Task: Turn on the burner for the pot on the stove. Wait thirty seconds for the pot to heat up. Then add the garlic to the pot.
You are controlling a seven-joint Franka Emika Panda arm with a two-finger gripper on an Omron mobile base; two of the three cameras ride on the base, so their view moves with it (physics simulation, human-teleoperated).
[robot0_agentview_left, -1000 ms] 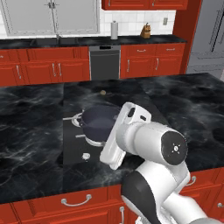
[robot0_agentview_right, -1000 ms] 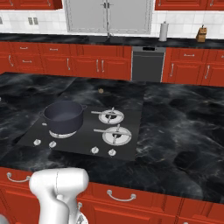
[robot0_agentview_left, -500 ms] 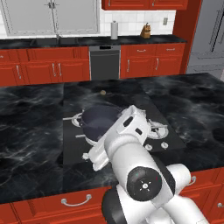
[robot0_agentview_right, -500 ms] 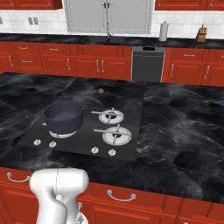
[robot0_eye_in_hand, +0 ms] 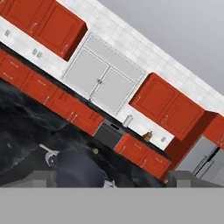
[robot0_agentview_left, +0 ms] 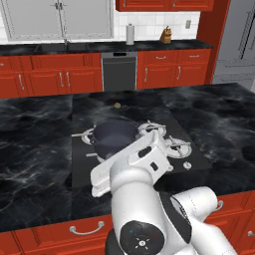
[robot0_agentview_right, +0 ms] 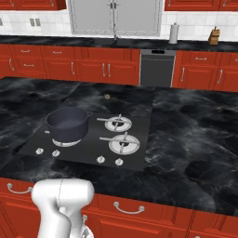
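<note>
The dark grey-blue pot [robot0_agentview_right: 68,123] stands on the front left burner [robot0_agentview_right: 65,142] of the black stove [robot0_agentview_right: 88,149], which is set into the island counter. The tan garlic [robot0_agentview_right: 107,96] lies on the counter just behind the stove, apart from the pot. Small silver knobs [robot0_agentview_right: 100,159] line the stove's front edge. In the left base view my white hand [robot0_agentview_left: 130,164] hangs over the stove's front edge, hiding the near side of the pot [robot0_agentview_left: 115,135]; the garlic [robot0_agentview_left: 117,105] lies beyond it. In the hand view my gripper [robot0_eye_in_hand: 112,180] is open and holds nothing, with the pot [robot0_eye_in_hand: 78,170] and garlic [robot0_eye_in_hand: 95,151] ahead.
Two bare burners [robot0_agentview_right: 117,123] [robot0_agentview_right: 124,143] sit right of the pot. Black marble counter [robot0_agentview_right: 186,139] spreads around the stove. Across the aisle are red cabinets, a dishwasher [robot0_agentview_right: 157,67], a paper towel roll [robot0_agentview_right: 174,33] and a knife block [robot0_agentview_right: 214,36].
My arm has swung round, its elbow dropping to the picture's lower middle and the hand shifting left and lower over the stove's front. Pot and garlic have stayed put. The jaws remain open.
</note>
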